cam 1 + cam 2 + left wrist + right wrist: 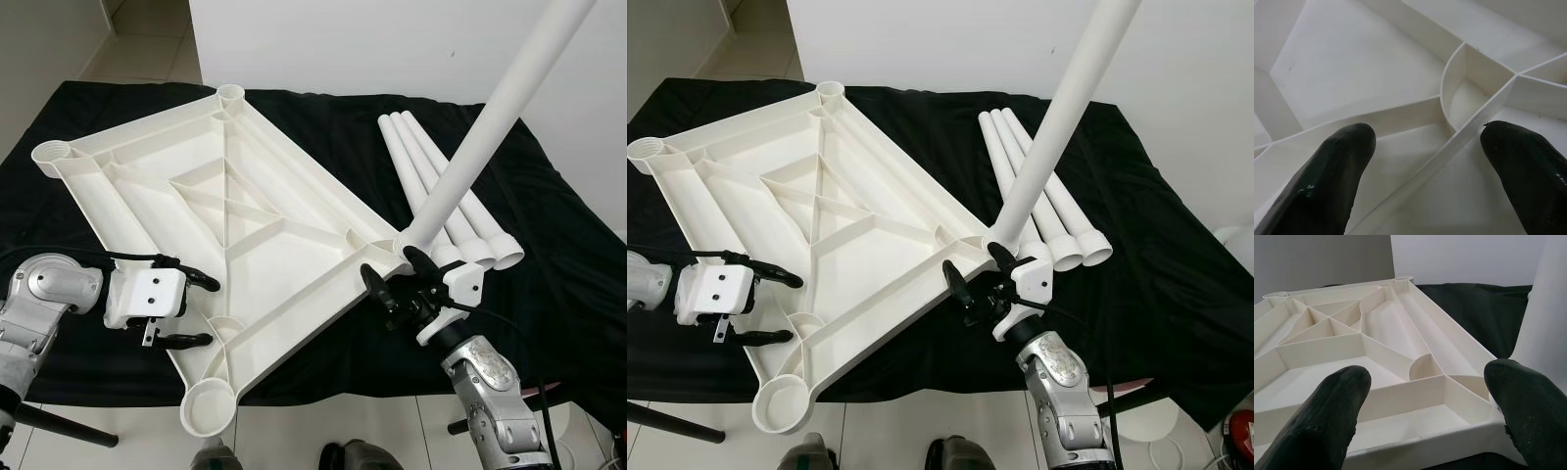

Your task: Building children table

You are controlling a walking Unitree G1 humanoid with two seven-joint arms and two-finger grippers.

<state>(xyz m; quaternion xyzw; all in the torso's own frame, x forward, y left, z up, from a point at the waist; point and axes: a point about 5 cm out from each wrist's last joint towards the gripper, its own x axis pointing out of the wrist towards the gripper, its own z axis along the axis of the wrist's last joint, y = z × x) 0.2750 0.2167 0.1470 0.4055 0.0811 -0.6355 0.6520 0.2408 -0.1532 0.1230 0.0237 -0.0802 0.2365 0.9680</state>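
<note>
A white plastic tabletop (265, 245) lies upside down on black cloth, ribs up, with round sockets at its corners. One white leg (490, 117) stands tilted in the near-right corner socket (404, 238). Three more legs (407, 152) lie side by side on the cloth to the right. My right gripper (397, 274) is open just in front of that corner, with the standing leg (1547, 308) beside its outer finger. My left gripper (201, 308) is open at the tabletop's near-left edge, its fingers (1327, 171) over the ribs near a curved socket wall.
The black cloth (549, 225) covers a low table that ends at a white wall behind. An empty socket (208, 406) overhangs the front edge. Pale floor tiles and dark stand legs (69, 426) lie below.
</note>
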